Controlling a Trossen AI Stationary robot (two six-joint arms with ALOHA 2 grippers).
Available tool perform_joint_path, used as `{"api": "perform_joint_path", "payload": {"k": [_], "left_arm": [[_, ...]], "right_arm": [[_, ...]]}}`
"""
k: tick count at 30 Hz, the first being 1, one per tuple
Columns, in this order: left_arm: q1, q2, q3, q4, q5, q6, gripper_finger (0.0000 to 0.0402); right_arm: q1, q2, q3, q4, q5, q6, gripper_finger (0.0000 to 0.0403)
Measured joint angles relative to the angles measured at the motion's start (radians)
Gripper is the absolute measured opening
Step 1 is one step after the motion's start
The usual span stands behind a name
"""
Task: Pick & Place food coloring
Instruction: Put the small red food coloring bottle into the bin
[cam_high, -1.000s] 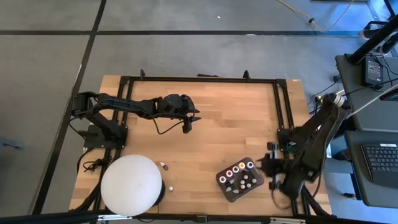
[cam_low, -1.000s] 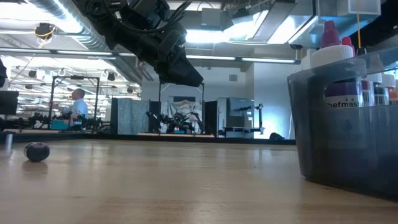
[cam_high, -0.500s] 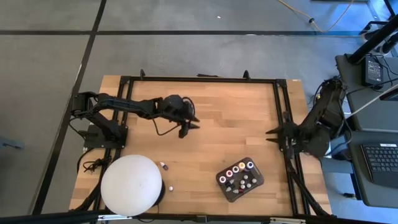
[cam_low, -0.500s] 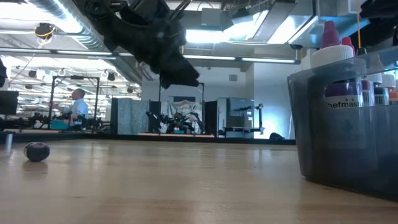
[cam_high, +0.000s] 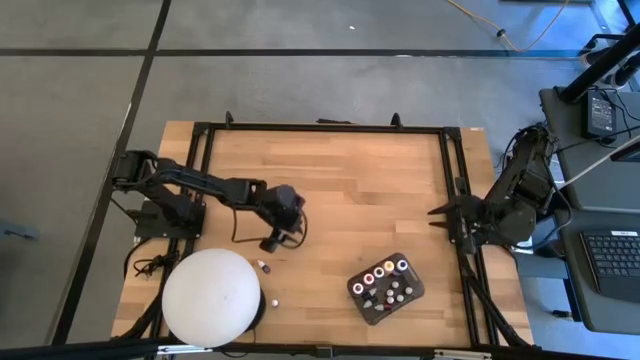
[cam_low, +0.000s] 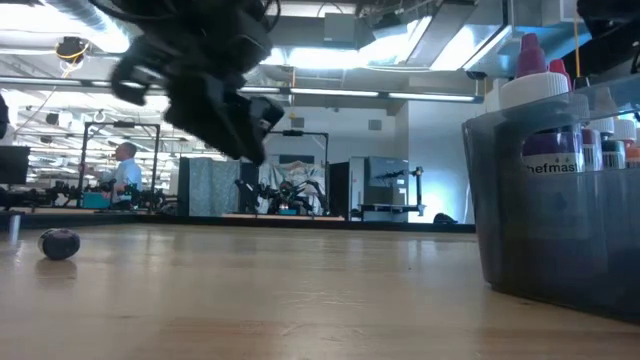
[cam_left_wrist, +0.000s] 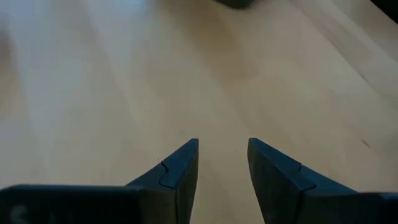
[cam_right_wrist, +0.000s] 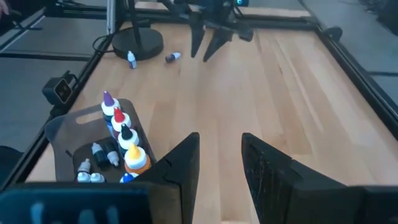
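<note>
The left hand (cam_high: 272, 243), fingers spread and empty, hangs over the tabletop (cam_high: 380, 190) near two loose bottles (cam_high: 264, 267) beside the dome (cam_high: 211, 298); the other bottles sit in the tray (cam_high: 357, 287). It looks like the reach step: next, lower onto a loose bottle and pinch. The right hand (cam_high: 437, 212) waits, parted and empty, at the tabletop's right edge.

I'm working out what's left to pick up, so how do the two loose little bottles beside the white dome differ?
The dark-bodied bottle lies on its side, while the other bottle stands upright. The dark-bodied bottle is nearer the left tool, and the other bottle is farther from it. Both are tiny, sit close to the dome, are outside the tray, and neither is held.
</note>
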Motion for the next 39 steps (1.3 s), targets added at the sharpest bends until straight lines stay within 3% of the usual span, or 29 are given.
{"api": "perform_joint_path", "payload": {"k": [9, 14, 39], "left_arm": [[-0.136, 0.000, 0.000, -0.152, -0.002, -0.001, 0.0133], [-0.186, 0.000, 0.000, -0.276, -0.064, 0.011, 0.0126], [-0.347, 0.077, -0.001, -0.270, -0.106, -0.129, 0.0111]], "right_arm": [[0.000, 0.000, 0.000, 0.025, 0.000, -0.031, 0.0122], [0.000, 0.000, 0.000, 0.025, 0.000, -0.027, 0.0122], [0.000, 0.001, 0.000, 0.049, 0.001, -0.025, 0.0122]]}}
